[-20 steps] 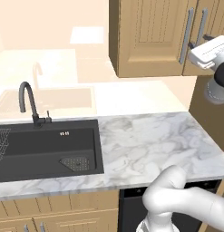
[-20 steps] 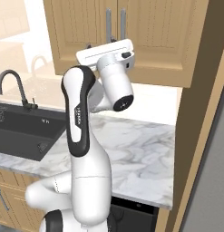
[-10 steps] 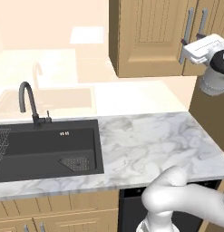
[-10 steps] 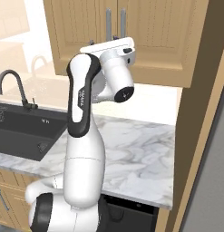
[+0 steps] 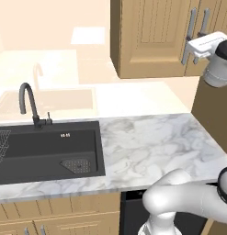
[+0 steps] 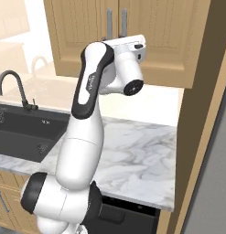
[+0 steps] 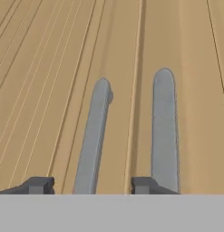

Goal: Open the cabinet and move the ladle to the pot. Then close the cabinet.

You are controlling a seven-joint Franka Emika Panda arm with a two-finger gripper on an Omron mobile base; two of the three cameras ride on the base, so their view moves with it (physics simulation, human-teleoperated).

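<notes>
The gripper [image 7: 88, 185] is raised against the closed cabinet [image 5: 154, 39], whose two grey bar handles [image 7: 94, 136] rise toward twelve o'clock in the hand view. Its dark fingertips [image 7: 37, 185] sit either side of the left handle's lower end, spread and not yet pinching it.

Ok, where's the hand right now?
The hand is up at the cabinet, its fingertips either side of the left door's grey bar handle, beside the right door's handle.
</notes>
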